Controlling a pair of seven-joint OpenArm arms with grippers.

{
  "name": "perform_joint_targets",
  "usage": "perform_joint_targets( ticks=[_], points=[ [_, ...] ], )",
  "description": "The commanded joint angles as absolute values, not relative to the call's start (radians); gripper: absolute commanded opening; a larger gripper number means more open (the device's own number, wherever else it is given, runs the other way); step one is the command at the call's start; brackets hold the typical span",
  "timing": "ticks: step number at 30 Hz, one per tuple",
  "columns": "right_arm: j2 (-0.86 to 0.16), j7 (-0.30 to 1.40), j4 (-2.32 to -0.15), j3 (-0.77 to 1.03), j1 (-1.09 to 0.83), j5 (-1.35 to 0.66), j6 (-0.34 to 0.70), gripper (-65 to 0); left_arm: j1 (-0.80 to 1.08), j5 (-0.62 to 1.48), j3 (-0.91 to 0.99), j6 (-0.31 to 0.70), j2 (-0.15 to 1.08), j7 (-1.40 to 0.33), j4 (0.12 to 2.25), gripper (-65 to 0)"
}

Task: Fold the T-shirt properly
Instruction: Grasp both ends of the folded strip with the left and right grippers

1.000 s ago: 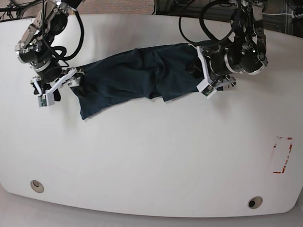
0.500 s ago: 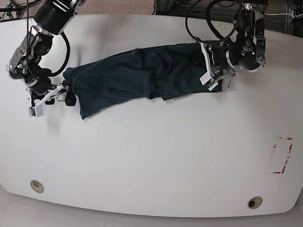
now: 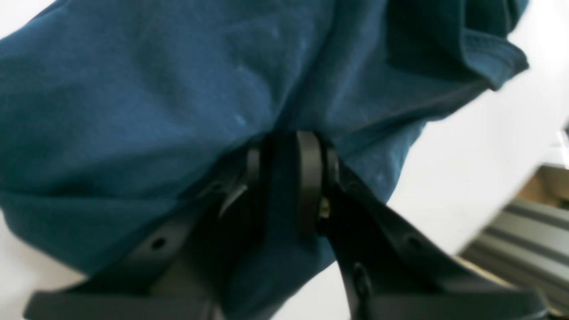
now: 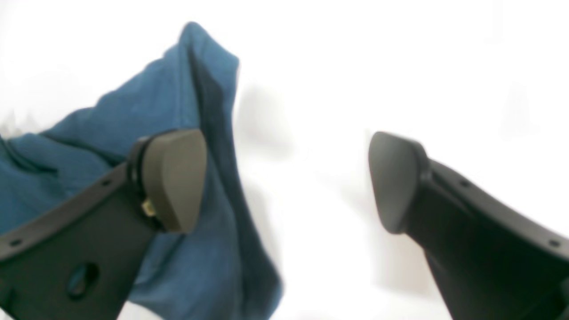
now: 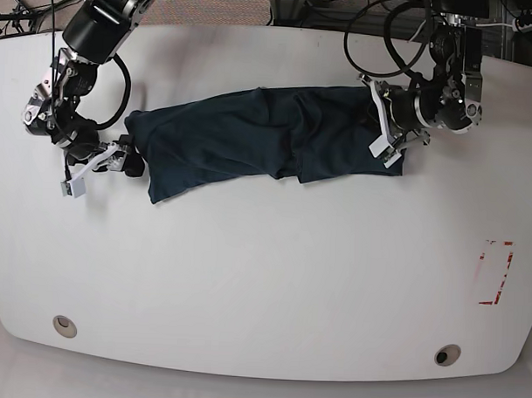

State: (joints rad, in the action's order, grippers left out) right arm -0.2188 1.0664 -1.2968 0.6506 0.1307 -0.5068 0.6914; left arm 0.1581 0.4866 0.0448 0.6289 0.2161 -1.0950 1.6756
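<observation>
White table [image 5: 263,277]: carries the T-shirt; red-marked patch [image 5: 495,272] near its edge
T-shirt [image 5: 259,138]: navy-teal, bunched in a long band across the far half
Left claw [image 3: 284,178]: clenched on T-shirt cloth
Right claw [image 4: 286,178]: spread wide; one finger [image 4: 173,178] over the T-shirt's edge, grasping nothing

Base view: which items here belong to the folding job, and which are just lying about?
Part of the job:
- dark navy-teal cloth T-shirt
- left gripper, jaws shut on it
- right gripper, jaws open

Just there:
- white table
- red rectangular marking
- two round table holes
</observation>
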Motion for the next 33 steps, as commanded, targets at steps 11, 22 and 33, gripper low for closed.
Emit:
perform_joint_targets(
  ticks=[11, 22, 33],
  points=[
    [-0.088, 1.047, -1.414, 0.590, 0.053, -0.533, 0.698, -10.6, 0.114, 0.441, 0.050, 0.618, 0.249, -1.129, 1.664, -56.2],
    [-0.013, 1.041, -1.475, 0.515, -0.010, -0.524, 0.698, -20.0, 0.113, 0.441, 0.050, 0.618, 0.246, -1.129, 1.664, -56.2],
    [-0.019, 1.020, -1.495, 0.513, -0.012, -0.524, 0.698, -65.0, 0.111, 0.435, 0.048, 0.611, 0.242, -1.129, 1.662, -56.2]
  ],
)
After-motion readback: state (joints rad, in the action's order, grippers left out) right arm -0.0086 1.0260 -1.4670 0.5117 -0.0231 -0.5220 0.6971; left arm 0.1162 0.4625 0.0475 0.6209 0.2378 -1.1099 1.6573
